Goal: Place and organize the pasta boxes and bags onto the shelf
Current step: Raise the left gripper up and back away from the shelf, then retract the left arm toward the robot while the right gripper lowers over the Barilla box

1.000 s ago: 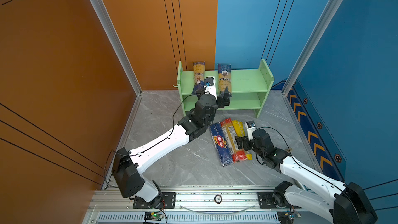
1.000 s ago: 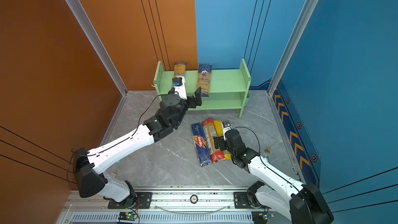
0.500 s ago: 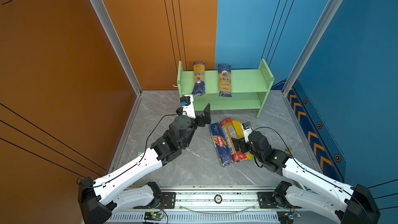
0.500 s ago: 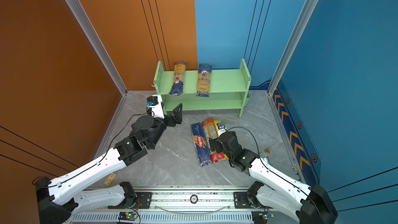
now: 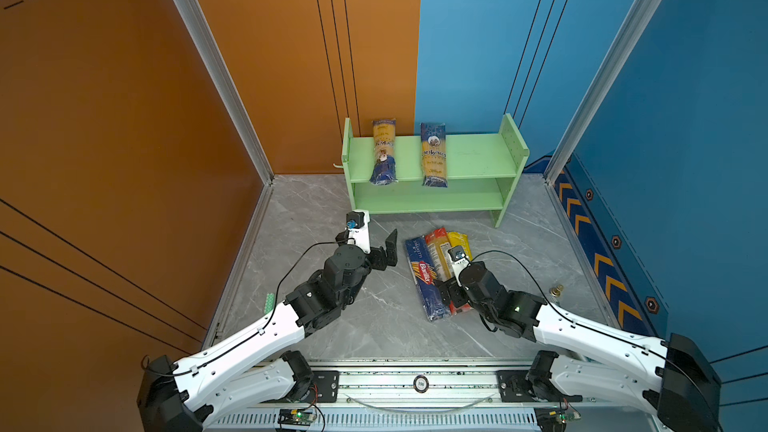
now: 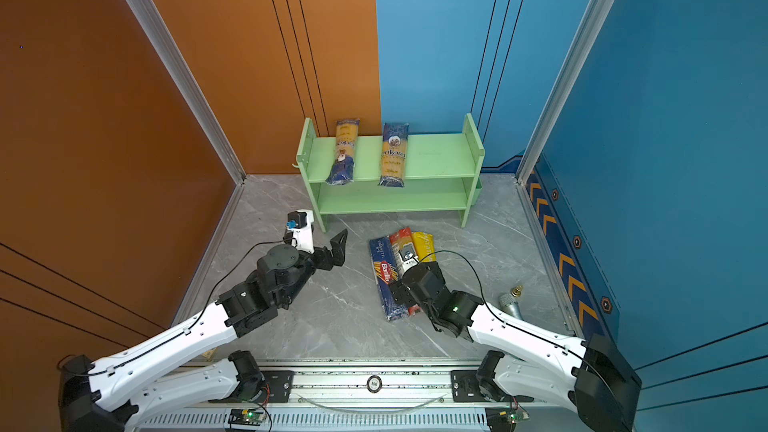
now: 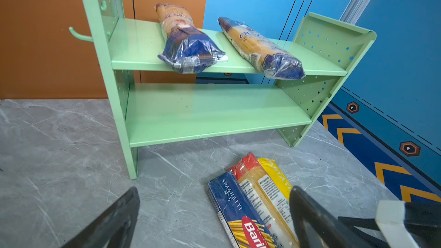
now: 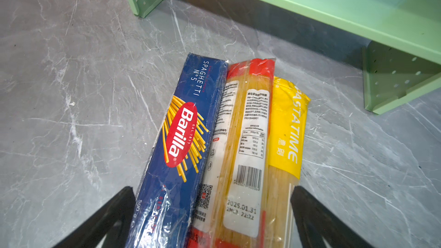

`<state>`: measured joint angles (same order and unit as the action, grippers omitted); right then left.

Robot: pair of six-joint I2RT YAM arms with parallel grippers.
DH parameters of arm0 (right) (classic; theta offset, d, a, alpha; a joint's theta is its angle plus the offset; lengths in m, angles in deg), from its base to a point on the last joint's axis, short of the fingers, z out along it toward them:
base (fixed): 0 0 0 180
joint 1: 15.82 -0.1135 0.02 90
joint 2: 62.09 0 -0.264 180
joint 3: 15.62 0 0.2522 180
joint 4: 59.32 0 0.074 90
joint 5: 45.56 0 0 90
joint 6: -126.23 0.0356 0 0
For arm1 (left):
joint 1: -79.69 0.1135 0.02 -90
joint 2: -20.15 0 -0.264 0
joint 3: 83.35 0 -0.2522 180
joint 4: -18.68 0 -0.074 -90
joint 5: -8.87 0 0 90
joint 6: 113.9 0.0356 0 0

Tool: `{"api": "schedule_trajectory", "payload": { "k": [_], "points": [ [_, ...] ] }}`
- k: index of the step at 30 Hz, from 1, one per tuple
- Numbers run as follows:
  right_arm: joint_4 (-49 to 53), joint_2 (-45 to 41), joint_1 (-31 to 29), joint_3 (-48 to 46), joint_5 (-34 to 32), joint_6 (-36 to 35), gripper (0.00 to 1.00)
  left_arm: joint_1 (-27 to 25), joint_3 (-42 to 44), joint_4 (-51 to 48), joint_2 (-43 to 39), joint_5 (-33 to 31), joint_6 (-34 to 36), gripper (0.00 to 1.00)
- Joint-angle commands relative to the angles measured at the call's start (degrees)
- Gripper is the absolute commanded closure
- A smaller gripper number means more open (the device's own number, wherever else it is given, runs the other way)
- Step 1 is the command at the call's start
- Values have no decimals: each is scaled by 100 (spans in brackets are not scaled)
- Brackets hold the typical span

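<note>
**Three packets down, right arm over them**

Right pincer (image 8: 212, 188) hangs wide open and empty just over the near ends of the floor bundle. We count three lying side by side, touching: Barilla box (image 8: 181, 134), red-ended bag (image 8: 243, 125), yellow-ended bag (image 8: 286, 127). Their long axes run away from the pincer toward the shelf (image 5: 478, 155).

Left pincer (image 7: 214, 189) is also wide open and empty, off to the bundle's left; we judge the right arm nearer.

Two navy-and-yellow bags (image 5: 384, 151) (image 5: 433, 154) lie on the top tier. Five packets in all.
</note>
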<state>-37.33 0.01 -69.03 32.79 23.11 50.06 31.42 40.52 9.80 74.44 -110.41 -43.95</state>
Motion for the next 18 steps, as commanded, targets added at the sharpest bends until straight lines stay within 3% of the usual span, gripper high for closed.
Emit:
{"api": "schedule_trajectory", "payload": {
  "k": [1, 9, 18],
  "points": [
    [44, 218, -176, 225, -225, 308, 0, 108, 214, -64, -215, 188, -185, 2],
    [23, 886, -613, 425, -772, 552, 0, 287, 602, -207, -445, 357, -536, 2],
    [824, 1291, -760, 734, -2108, 813, 0, 398, 815, -354, -466, 562, -726, 2]
  ]
}}
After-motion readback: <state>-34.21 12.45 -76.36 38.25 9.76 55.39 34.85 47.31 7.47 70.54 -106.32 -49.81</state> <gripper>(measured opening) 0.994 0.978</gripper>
